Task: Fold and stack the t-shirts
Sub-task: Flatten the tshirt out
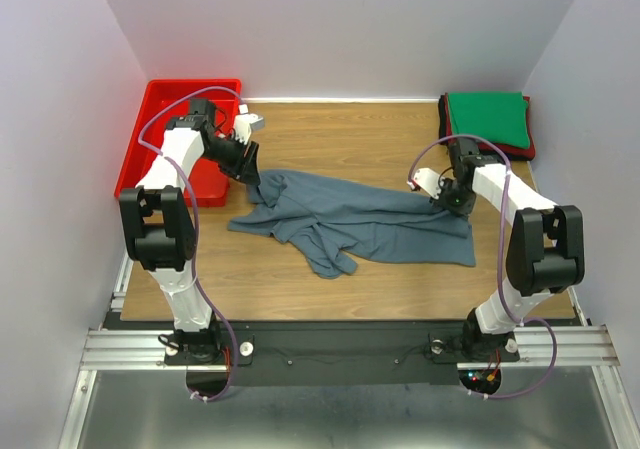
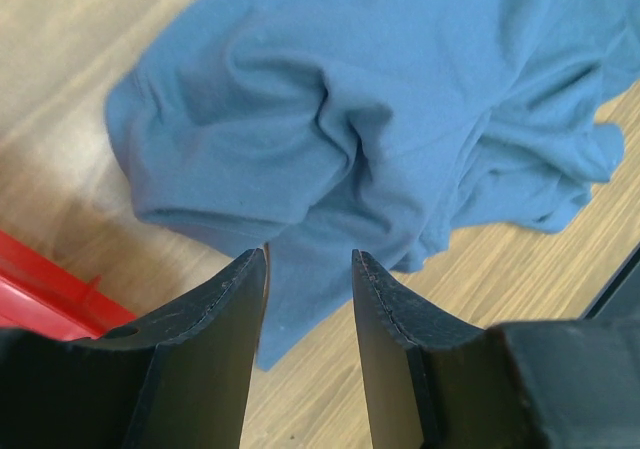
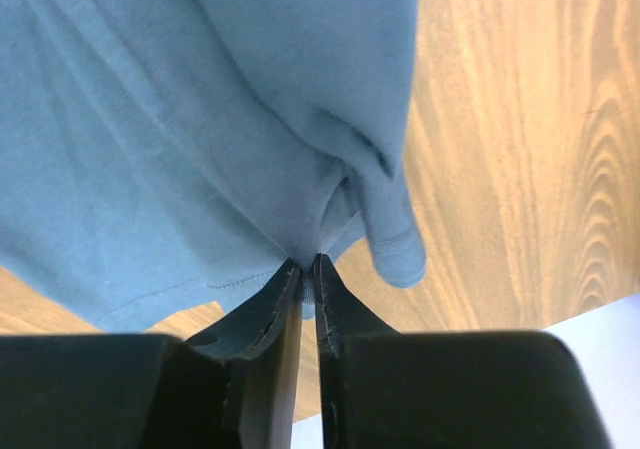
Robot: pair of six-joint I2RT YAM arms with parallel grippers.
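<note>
**Worktop and surroundings.** The worktop [image 1: 340, 129] is a wood-grain board, closed in by plain pale walls [image 1: 330, 29] at the back and on both sides. Along its near edge you will see a dark bar with aluminium rails [image 1: 120, 347] at either end. Both arm bases are bolted there.

**Fixed items.** A red tray [image 1: 172, 97] sits in the far-left corner. In the far-right corner a green t-shirt [image 1: 487, 116] lies folded flat on other folded cloth [image 1: 524, 152], of which a red edge and a dark edge show.

**Task item.** The blue-grey t-shirt [image 1: 360, 219] lies unfolded and rumpled across the middle of the worktop. It is stretched roughly left to right, with one sleeve trailing toward the near edge.

**Left hand.** The left hand [image 1: 245, 164] is at the far-left corner of the blue-grey t-shirt, just beside the tray. In the left wrist view its fingers stand apart with a moderate gap. Bunched cloth lies past the tips, and nothing is pinched between them.

**Right hand.** The right hand [image 1: 447, 197] is at the shirt's right end. In the right wrist view its fingers are closed almost together on a gathered fold at the hem, and cloth hangs from the pinch over bare wood.
</note>
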